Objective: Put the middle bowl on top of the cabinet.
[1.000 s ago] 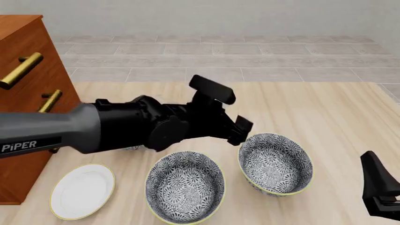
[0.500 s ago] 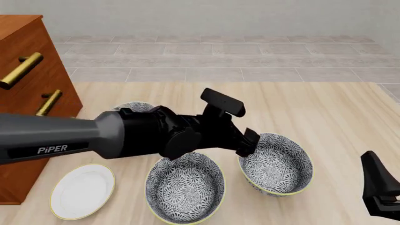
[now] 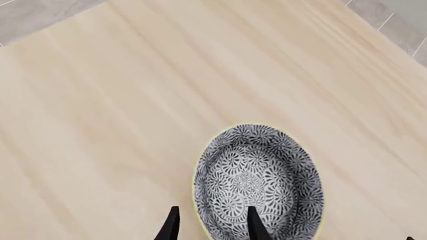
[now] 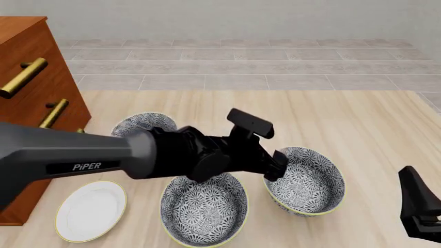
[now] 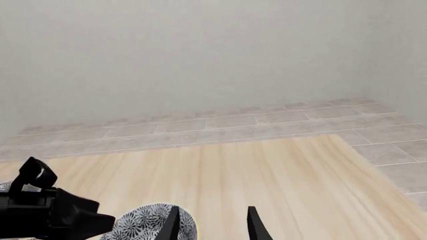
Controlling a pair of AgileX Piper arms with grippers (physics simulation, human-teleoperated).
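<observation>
Three patterned bowls: one at 10 o'clock [image 4: 143,123], one at 6, middle bowl at 3 [image 4: 306,181]. One white plate [image 4: 91,210]. One cabinet [image 4: 31,103], two brass handles showing. Two arms, left [image 4: 82,160] and right [image 4: 422,209].

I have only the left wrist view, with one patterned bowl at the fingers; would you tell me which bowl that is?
Observer: The front view shows the left gripper at the rim of the right-hand bowl, the rightmost of three.
Operator: Where are the others?
Observer: The front bowl sits nearer the camera, partly hidden by the left arm; the third bowl is farther back, near the cabinet.
Operator: And the right arm?
Observer: The right gripper is open and empty.
</observation>
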